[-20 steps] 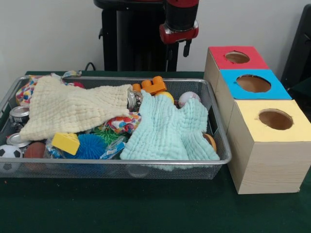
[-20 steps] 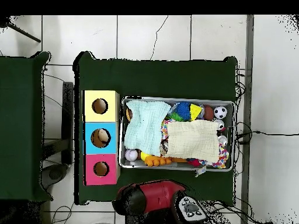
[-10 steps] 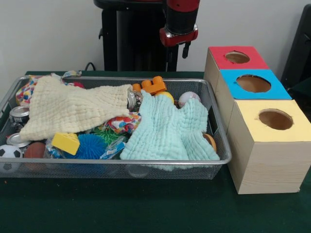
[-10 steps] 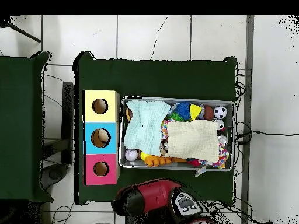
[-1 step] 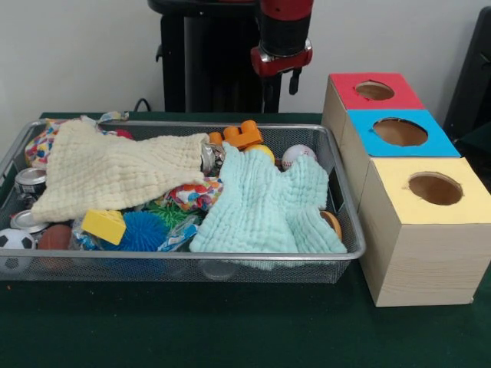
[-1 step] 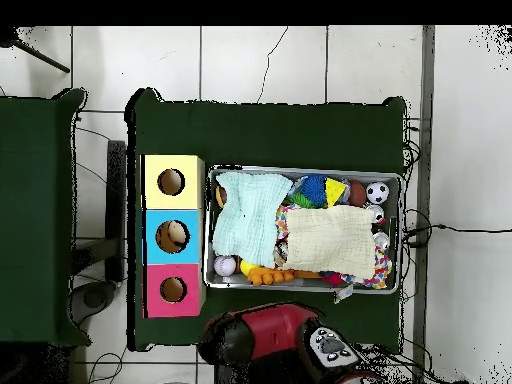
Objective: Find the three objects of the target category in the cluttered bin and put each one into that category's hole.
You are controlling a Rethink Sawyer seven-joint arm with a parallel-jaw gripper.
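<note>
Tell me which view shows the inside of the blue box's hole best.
The overhead view: it looks straight down the blue box hole, where something pale and round lies inside. The front view shows the blue box top at a slant, so its hole shows only brown inner wall, no contents.

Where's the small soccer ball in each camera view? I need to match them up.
Front view: soccer ball at the bin's near left corner, by the wire rim.
Overhead view: soccer ball at the bin's upper right corner.
Shared landmark: the blue spiky ball nearby.

wire bin [image 5: 349,230] beside 3 boxes [image 5: 406,184].
</note>
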